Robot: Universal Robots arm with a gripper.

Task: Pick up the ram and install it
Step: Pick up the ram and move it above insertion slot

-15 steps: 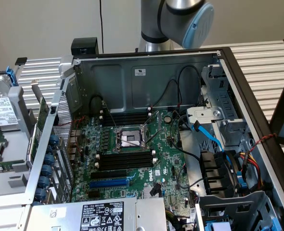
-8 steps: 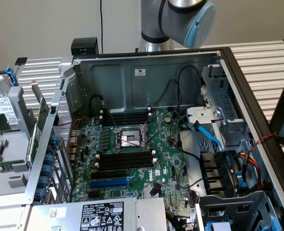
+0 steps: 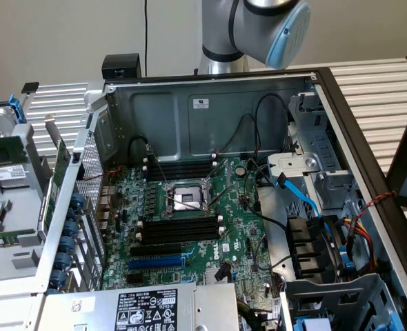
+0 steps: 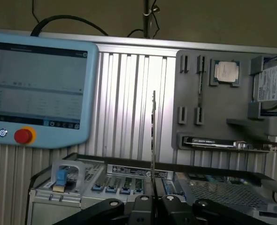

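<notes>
Gripping the ram (image 4: 153, 136) edge-on, jaws clamped on its long edge near the middle; probably needing it held square to the memory slots (image 3: 183, 227).

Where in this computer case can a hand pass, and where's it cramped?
Free: over the empty memory slots beside the processor socket, and the ribbed tabletop past the case. Crowded: the cables and drive cage at the exterior view's right.
</notes>
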